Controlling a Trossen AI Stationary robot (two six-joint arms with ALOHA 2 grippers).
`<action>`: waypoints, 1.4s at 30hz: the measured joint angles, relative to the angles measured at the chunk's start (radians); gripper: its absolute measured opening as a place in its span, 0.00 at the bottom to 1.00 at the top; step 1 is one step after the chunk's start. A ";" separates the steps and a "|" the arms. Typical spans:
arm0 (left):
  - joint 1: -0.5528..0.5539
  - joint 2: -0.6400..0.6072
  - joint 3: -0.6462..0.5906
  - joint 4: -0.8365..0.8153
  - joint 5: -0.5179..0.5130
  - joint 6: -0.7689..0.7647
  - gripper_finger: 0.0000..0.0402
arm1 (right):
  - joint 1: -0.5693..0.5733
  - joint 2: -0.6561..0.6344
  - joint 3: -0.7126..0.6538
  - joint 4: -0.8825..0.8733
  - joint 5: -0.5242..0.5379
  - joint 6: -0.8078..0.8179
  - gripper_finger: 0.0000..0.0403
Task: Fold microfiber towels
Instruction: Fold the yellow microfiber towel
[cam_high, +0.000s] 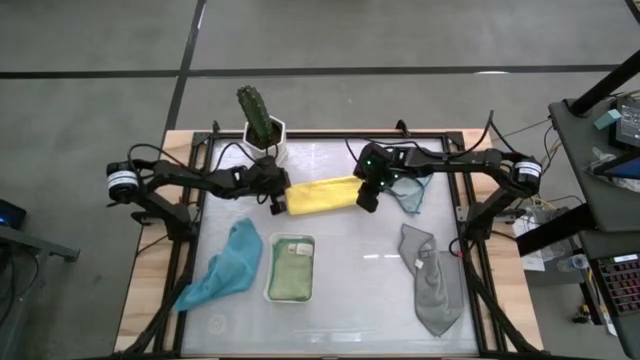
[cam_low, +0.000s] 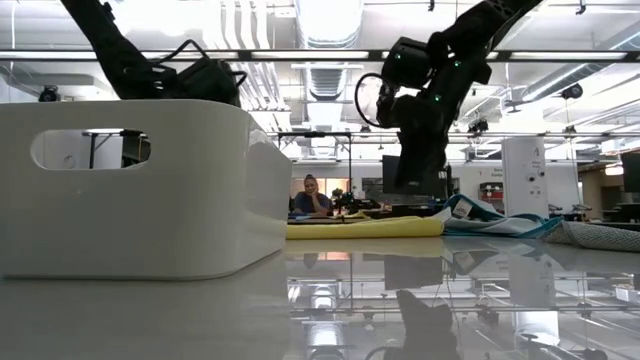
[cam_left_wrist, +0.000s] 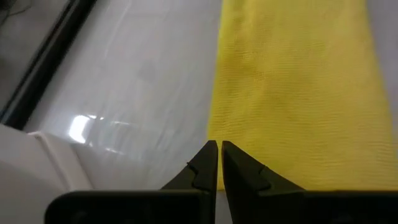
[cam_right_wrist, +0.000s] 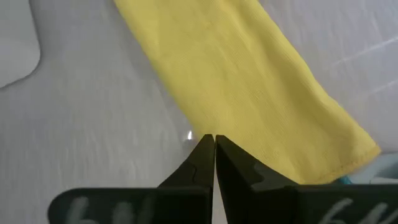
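My left gripper (cam_high: 279, 203) and right gripper (cam_high: 366, 200) sit at opposite short ends of the yellow towel (cam_high: 322, 194), which lies between them as a long folded strip on the table (cam_high: 350, 280). Both are pressed together and, as far as I can see, pinch nothing: in each wrist view my fingertips meet just over the strip's edge, with cloth ahead of them, not between them. I judge I stand this way because one fold is made and each end is about to be taken or smoothed for the next.

Just beyond my right gripper the blue towel (cam_high: 410, 192) lies bunched, touching the yellow end, so a lift there risks snagging it. Behind my left gripper stands the cactus pot (cam_high: 264, 132). Towards me there is bare table, the best room to fold into. Farther out on my left lie the teal towel (cam_high: 228, 265) and the tray (cam_high: 291, 293) holding the green towel (cam_high: 291, 270); the grey towel (cam_high: 432, 280) lies on my right, well apart.
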 joint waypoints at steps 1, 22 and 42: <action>0.000 0.000 0.000 -0.001 0.017 0.000 0.02 | -0.001 0.000 0.000 0.002 0.003 -0.007 0.02; -0.001 0.143 0.004 0.047 0.038 -0.023 0.02 | -0.082 0.240 -0.011 0.257 0.268 0.018 0.02; 0.009 -0.141 -0.003 -0.181 -0.038 -0.004 0.02 | -0.043 0.082 -0.003 0.207 0.126 0.011 0.02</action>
